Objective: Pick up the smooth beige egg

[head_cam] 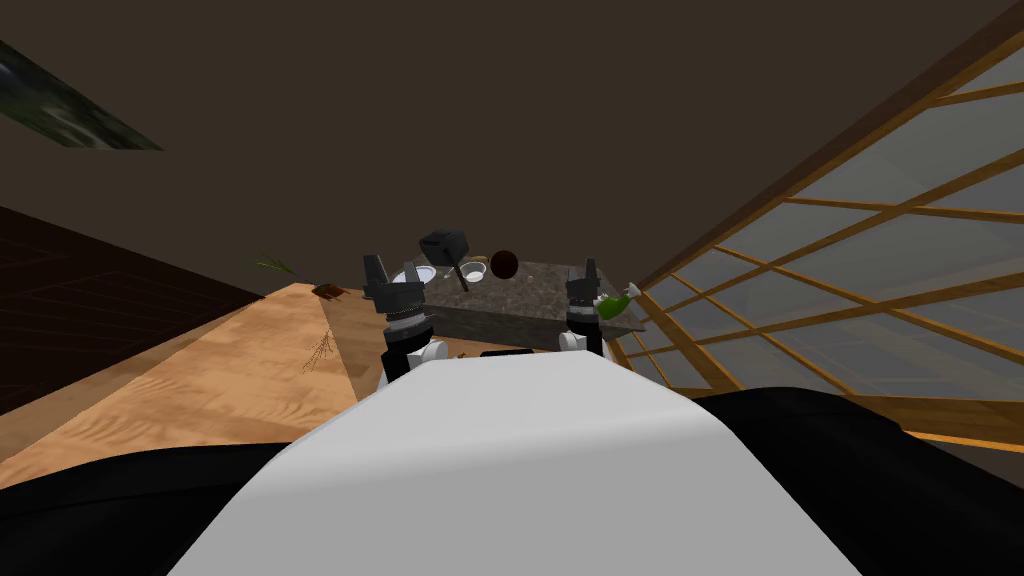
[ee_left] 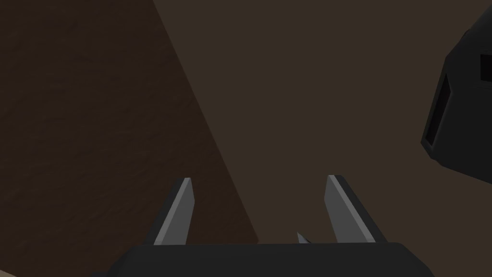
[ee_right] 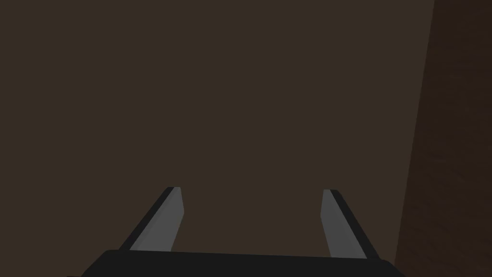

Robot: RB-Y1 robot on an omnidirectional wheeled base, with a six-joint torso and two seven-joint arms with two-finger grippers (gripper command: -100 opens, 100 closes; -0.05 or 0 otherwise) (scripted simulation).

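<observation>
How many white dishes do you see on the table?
2. One white dish lies near the table's left end, by the left gripper; the second white dish lies just right of it. Others may be hidden.

Table (head_cam: 530, 298) holds 2 bowls (head_cam: 425, 273) left, bottle (head_cam: 612, 306) right (at edge).

Egg (head_cam: 447, 263) — small, pale — lying on table (head_cam: 545, 292).

Dim room: wood floor (head_cam: 200, 380), latticed window (head_cam: 860, 250).
</observation>
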